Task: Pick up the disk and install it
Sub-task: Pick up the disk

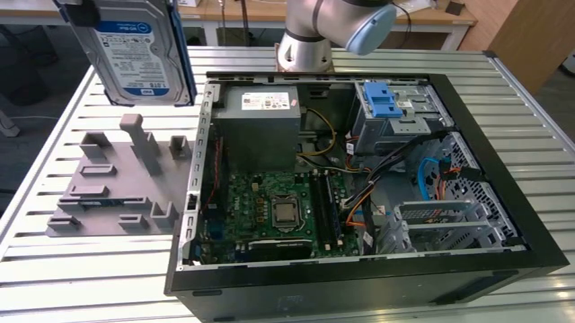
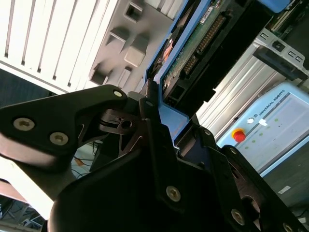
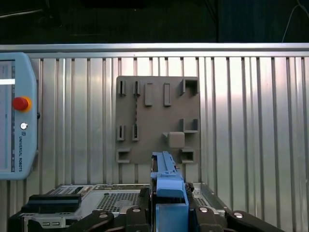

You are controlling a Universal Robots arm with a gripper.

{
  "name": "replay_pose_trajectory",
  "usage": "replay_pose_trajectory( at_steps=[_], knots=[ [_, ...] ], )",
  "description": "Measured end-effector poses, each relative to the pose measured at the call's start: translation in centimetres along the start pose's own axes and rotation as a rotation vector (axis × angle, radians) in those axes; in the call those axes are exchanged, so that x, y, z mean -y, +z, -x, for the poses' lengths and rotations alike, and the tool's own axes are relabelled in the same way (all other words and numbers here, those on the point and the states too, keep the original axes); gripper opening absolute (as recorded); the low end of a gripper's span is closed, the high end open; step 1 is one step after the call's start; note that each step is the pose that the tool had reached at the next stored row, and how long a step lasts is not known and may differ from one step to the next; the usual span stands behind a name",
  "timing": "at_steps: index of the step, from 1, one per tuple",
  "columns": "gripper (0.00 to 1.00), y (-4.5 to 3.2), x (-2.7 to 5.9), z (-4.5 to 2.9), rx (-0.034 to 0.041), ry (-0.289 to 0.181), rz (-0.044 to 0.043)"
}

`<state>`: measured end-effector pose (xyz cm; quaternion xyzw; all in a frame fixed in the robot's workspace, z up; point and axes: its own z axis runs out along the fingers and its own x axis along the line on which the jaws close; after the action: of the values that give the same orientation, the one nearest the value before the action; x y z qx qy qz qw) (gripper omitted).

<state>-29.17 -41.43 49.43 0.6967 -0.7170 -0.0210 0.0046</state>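
in the second wrist view, the end effector (image 2: 176, 121) is being shown closed on the disk (image 2: 193, 48). its dark fingers (image 2: 149, 108) are being pressed against the blue rail (image 2: 169, 116) along the disk's edge, and the disk's green circuit-board side is being shown reaching away from the jaws. beyond the disk, a grey fixture plate (image 2: 130, 46) is lying on the slatted bench (image 2: 43, 34), and a teach pendant (image 2: 270, 125) is being shown near the bench.

in the first wrist view, the blue rail (image 3: 166, 181) is being gripped between the fingers (image 3: 203, 212) and is standing straight out of the end effector (image 3: 170, 210). past it, the fixture plate (image 3: 157, 116) is lying flat on the bench (image 3: 241, 121), with the teach pendant (image 3: 17, 116) off to one side.

in the exterior view, the disk (image 1: 134, 54) is being held upright in the air above the bench (image 1: 90, 269). its blue-and-white label is being turned toward the camera and its top is running out of the picture. it is hanging over the far end of the fixture plate (image 1: 117, 188), on the exterior view's left of the open computer case (image 1: 359, 282) and apart from it. inside the case, a drive cage (image 1: 400, 111) with a blue latch and a grey power supply (image 1: 260, 124) are being shown. the arm (image 1: 314, 33) is standing behind the case.
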Motion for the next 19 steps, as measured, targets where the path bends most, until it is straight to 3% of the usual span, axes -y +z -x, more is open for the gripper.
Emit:
replay_pose_trajectory(
  at_steps=[19],
  knots=[
    [0.36,-0.16,3.85,-0.76,-0.0001,0.0,0.003]
  ],
)
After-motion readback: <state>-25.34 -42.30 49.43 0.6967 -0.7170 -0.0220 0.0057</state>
